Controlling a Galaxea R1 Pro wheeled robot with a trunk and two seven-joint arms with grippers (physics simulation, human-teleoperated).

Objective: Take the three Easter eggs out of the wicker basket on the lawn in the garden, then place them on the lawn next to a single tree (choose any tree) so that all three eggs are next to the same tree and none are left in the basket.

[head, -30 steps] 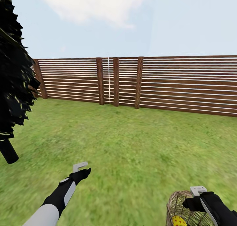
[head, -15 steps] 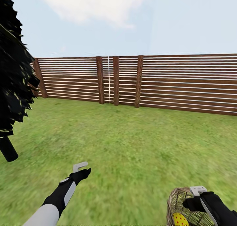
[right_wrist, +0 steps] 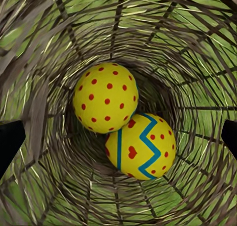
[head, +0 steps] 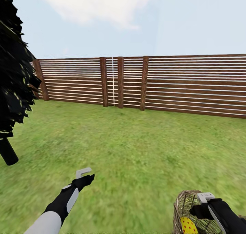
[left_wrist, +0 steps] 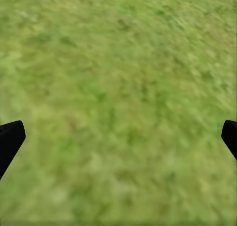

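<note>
The wicker basket (head: 184,206) sits at the bottom right of the head view, on the lawn (head: 136,148). My right gripper (head: 201,205) is at its rim. Looking into the basket (right_wrist: 44,112) in the right wrist view, I see two Easter eggs: a red-dotted one (right_wrist: 105,97) and one with a blue zigzag and red hearts (right_wrist: 140,147). A third egg is hidden. The right fingertips (right_wrist: 10,142) stand wide apart with nothing between them. One egg (head: 186,225) shows through the open top. My left gripper (head: 86,175) hangs open over bare grass (left_wrist: 118,87). The tree (head: 12,73) stands at the far left.
A brown slatted wooden fence (head: 153,84) closes the far side of the lawn. The tree's dark trunk (head: 7,154) meets the grass at the left edge. Open grass stretches between my arms and the fence.
The whole head view has shifted: fence and tree sit slightly higher. The basket shows higher against my right gripper, with more of the egg visible. The arms keep their pose.
</note>
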